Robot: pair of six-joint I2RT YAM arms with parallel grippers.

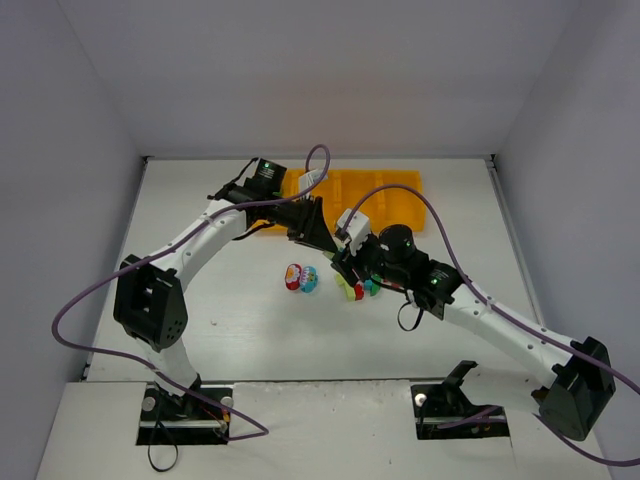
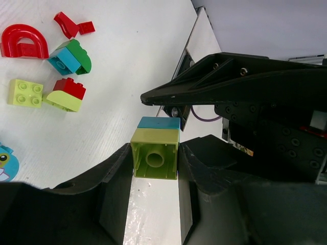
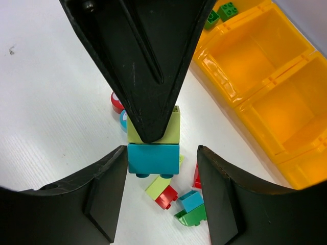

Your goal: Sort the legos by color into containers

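Left wrist view: shows the left gripper (image 2: 155,149) closed on a lime brick (image 2: 155,160), gripped on both sides, hollow underside toward the lens. Shows a teal-blue brick (image 2: 159,122) joined to the far face of the lime one, and one black finger (image 2: 214,81) of the opposite arm reaching across just above.

Right wrist view: looks the other way and finds the right gripper (image 3: 161,153) partway open around the teal-blue brick (image 3: 153,159). Puts one finger right at the brick's edge and leaves a strip of table (image 3: 46,102) before the other. Cannot tell whether the nearer finger touches.

Adds what the left wrist misses: the orange-yellow tray (image 3: 276,79) close by, with two dark green bricks (image 3: 225,11) in the compartment at the top edge.

In the left wrist view: a red arch (image 2: 23,42), a loose lime brick (image 2: 24,93), a teal-and-green pair (image 2: 69,57) and a red-on-lime piece (image 2: 66,94), all lying on the table.

Top external: places both grippers tip to tip just in front of the tray (image 1: 390,195), near scattered legos (image 1: 300,277). Hides most of the held bricks behind the fingers.
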